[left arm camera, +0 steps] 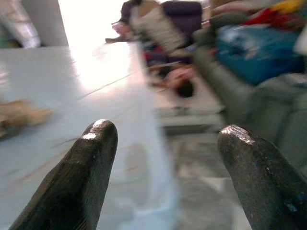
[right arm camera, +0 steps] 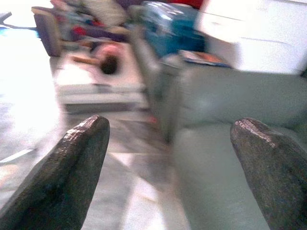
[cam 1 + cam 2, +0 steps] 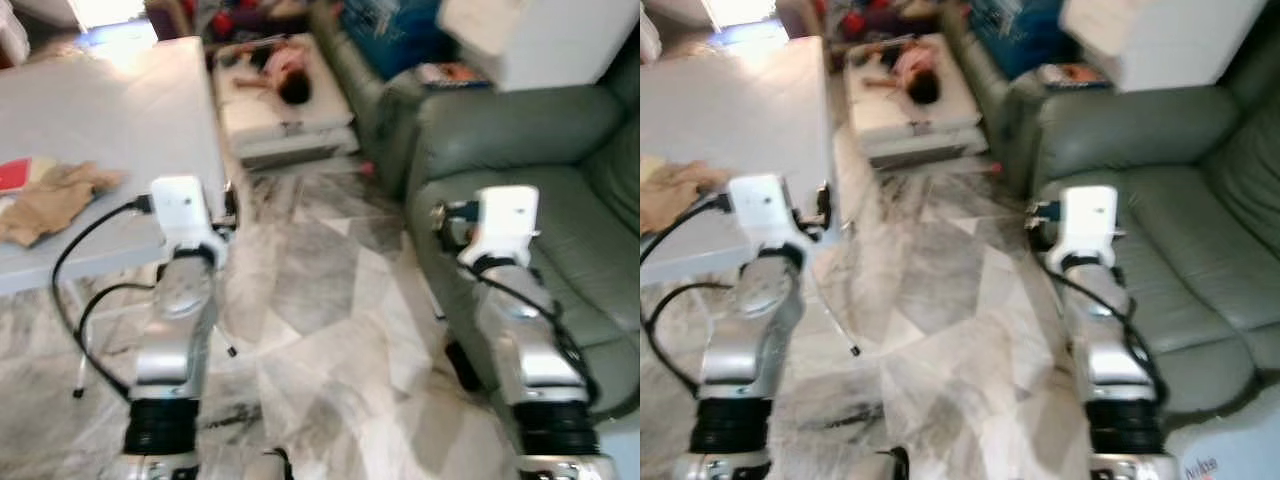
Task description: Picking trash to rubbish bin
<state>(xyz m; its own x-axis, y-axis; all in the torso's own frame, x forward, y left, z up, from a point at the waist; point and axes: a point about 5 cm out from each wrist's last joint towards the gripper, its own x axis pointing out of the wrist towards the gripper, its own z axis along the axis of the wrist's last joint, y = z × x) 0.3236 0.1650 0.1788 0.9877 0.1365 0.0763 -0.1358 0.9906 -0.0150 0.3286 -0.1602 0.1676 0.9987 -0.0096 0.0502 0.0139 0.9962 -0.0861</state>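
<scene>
A crumpled tan wad (image 3: 52,200) lies on the white table (image 3: 120,110) at my left, next to a flat red and white item (image 3: 12,174). The left wrist view catches the wad (image 1: 19,117) too, blurred, off to one side of the fingers. My left gripper (image 1: 168,132) is open and empty, held at the table's near right corner. Over the floor beside the sofa's front edge, my right gripper (image 2: 171,123) is open as well and holds nothing. No bin can be made out. The frames are blurred.
A grey-green sofa (image 3: 540,170) fills the right side. At the back, a person (image 3: 285,72) lies on a white mattress (image 3: 262,115) on the marble floor (image 3: 320,300). Blue bags (image 3: 390,35) and a white box (image 3: 530,40) sit behind the sofa arm.
</scene>
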